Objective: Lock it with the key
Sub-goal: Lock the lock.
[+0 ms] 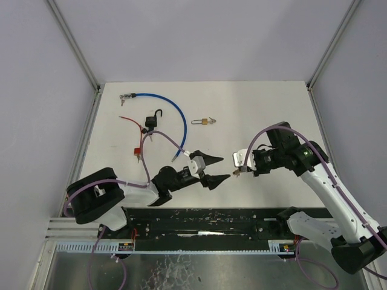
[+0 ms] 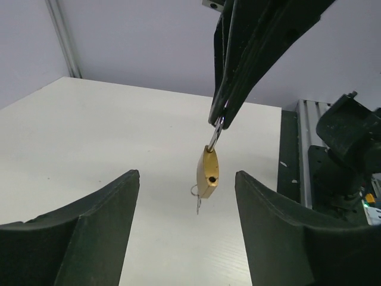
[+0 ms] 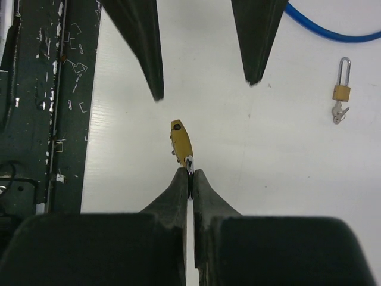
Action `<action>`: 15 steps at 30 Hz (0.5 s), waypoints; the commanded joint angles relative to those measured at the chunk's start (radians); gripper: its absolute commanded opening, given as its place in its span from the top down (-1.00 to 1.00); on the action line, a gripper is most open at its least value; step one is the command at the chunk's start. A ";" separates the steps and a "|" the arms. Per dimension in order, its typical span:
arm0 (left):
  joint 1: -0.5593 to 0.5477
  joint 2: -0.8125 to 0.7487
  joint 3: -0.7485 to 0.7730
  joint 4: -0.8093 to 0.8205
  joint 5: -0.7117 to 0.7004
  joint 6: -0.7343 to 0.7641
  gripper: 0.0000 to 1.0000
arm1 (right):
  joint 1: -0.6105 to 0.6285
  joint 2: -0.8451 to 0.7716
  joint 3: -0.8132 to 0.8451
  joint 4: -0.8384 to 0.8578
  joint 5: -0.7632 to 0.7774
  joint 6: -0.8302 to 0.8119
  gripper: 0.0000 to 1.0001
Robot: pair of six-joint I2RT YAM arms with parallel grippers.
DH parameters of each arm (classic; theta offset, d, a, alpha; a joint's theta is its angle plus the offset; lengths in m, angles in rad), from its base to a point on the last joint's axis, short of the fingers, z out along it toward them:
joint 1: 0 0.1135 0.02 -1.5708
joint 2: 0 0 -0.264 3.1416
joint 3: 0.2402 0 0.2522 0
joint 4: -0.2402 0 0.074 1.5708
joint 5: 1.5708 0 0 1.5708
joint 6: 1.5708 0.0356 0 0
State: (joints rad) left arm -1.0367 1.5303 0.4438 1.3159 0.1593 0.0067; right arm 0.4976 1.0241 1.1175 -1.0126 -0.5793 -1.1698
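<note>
Above the table (image 2: 89,131), the right gripper (image 3: 190,176) was clenched on the shackle of the padlock (image 2: 208,173), its key (image 2: 197,205) dangling underneath. The left gripper (image 1: 225,167) waited alongside, jaws spread; it should probably close squarely on the body, not the key.

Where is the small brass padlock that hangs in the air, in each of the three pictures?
Top external: the small brass padlock is centre-right, at the right arm's tip.
Left wrist: mid-frame, hanging by its shackle.
Right wrist: mid-frame, just beyond the right jaws.
Shared landmark: the open black left jaws, facing it in every view.
</note>
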 commanded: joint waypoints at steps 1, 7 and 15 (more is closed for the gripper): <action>0.034 -0.077 -0.080 0.126 0.125 -0.037 -0.30 | -0.067 -0.065 -0.036 0.015 -0.182 -0.016 1.00; 0.090 -0.158 -0.167 0.129 0.193 -0.047 -0.40 | -0.124 -0.128 -0.085 -0.010 -0.360 -0.141 1.00; 0.099 -0.131 -0.066 0.026 0.309 0.040 -0.44 | -0.124 -0.023 0.011 -0.132 -0.515 -0.325 1.00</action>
State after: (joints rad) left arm -0.9405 1.3777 0.3141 1.3411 0.3851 -0.0048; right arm 0.3786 0.9474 1.0420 -1.0817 -0.9337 -1.3720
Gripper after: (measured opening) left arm 0.717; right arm 0.033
